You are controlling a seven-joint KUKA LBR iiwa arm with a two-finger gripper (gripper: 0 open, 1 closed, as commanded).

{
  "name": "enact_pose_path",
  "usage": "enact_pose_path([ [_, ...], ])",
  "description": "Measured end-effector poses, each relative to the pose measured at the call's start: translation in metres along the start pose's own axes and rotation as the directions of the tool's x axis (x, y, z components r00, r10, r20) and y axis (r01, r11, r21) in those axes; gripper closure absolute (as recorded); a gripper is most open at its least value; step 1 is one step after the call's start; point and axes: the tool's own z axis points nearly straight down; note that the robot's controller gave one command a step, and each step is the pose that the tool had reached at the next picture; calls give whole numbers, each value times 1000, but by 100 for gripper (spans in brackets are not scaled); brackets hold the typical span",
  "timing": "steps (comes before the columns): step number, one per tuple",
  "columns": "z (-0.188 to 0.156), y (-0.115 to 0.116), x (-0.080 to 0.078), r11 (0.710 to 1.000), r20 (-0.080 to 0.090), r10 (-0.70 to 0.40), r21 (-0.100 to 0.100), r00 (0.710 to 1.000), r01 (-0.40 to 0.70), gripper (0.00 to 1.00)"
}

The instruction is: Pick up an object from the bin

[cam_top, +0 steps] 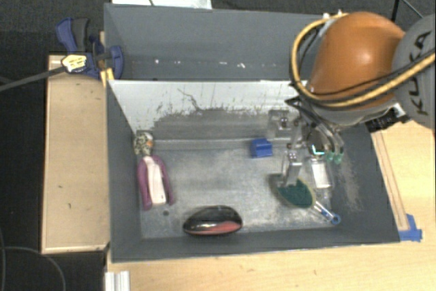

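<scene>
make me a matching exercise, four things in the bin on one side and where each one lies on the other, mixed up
Things:
1 blue block
2 dark green lump
3 black and red oval
4 pink and white doll

Places:
a far left
b right, at the gripper
c middle, toward the view's top
d middle, at the view's bottom

Pairs: 1-c, 2-b, 3-d, 4-a

In the bin [204, 37], a doll [151, 179] lies left, a mouse [212, 221] front, a block [260, 148] mid-back, the tool [295, 179] right.
</scene>
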Motion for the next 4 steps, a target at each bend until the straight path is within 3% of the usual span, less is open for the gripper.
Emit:
enact_pose_path([
  [1,89,-70,10,998,-2,-69,2,998,69,0],
  [2,169,-99,25,991,6,-133,1,991,133,0],
  [3,164,-97,22,991,15,-135,1,991,135,100],
  [4,13,-131,-3,990,16,-139,5,990,139,100],
])
